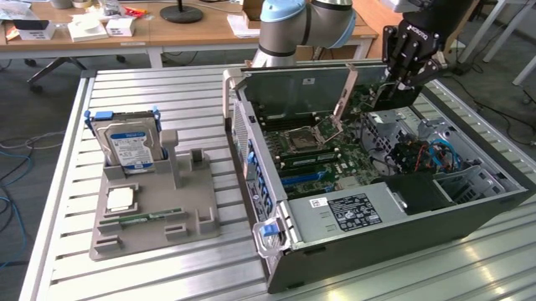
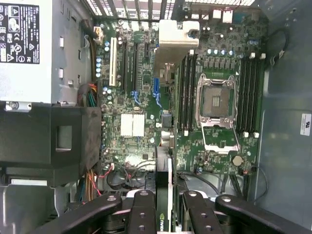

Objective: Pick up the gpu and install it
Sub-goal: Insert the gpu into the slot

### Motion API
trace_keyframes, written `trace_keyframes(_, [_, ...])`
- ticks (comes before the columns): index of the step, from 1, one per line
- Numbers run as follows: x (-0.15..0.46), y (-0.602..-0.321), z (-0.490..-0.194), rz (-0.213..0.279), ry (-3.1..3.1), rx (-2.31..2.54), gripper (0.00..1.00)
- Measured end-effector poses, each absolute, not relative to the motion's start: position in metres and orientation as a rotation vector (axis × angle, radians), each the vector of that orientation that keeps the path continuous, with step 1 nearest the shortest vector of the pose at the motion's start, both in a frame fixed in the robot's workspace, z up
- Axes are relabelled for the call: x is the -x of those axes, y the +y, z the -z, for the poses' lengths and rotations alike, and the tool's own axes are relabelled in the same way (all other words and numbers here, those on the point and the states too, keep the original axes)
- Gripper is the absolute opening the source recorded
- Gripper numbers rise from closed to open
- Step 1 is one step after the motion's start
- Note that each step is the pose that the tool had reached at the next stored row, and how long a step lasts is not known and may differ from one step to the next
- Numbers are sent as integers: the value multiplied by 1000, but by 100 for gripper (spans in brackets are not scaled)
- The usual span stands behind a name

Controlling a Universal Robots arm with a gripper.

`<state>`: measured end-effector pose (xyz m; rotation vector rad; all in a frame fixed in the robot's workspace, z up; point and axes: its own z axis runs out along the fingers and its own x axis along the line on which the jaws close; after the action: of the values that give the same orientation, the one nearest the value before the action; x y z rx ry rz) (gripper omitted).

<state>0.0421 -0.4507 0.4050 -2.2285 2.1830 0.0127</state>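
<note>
Mobo [image 2: 187, 151] bkgd; gpu [image 2: 163, 195] thin, dark, edge-on

Gripper [image 1: 400, 84] at far end of open PC case [image 1: 368, 251], clamping dark gpu [image 1: 403, 98] level with its top rim. Hard drive [image 1: 130, 147] upright in grey holder [image 1: 159, 219] beside case.

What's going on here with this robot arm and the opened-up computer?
A robot arm is working over an open computer case that lies on its side on a slatted metal table. Its gripper is shut on the gpu, a thin dark card held on edge above the motherboard; it does not look seated in a slot. On the grey holder at the exterior view's left, a hard drive stands upright and a slim green memory stick lies flat.
</note>
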Motion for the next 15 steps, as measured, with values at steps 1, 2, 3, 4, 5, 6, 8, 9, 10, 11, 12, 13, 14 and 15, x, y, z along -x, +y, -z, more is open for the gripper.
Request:
trace_keyframes(1, [-40, -451, -405, -13, 2184, 2228, 26])
trace_keyframes(2, [-38, -451, -405, -13, 2184, 2228, 26])
trace_keyframes(3, [-36, -450, -405, -13, 2185, 2226, 26])
trace_keyframes(4, [-34, -450, -405, -13, 2187, 2225, 26])
trace_keyframes(5, [-32, -450, -404, -12, 2189, 2222, 26])
trace_keyframes(6, [-30, -450, -404, -13, 2193, 2218, 26])
trace_keyframes(8, [-26, -450, -404, -12, 2204, 2207, 26])
trace_keyframes(9, [-24, -449, -404, -12, 2211, 2200, 26])
trace_keyframes(10, [-23, -449, -404, -12, 2217, 2194, 26])
trace_keyframes(11, [-22, -449, -404, -12, 2226, 2186, 26])
trace_keyframes(12, [-21, -449, -404, -12, 2234, 2177, 26])
trace_keyframes(13, [-19, -449, -404, -12, 2242, 2169, 26])
trace_keyframes(14, [-18, -449, -404, -12, 2248, 2163, 26])
trace_keyframes(15, [-17, -449, -404, -12, 2250, 2161, 26])
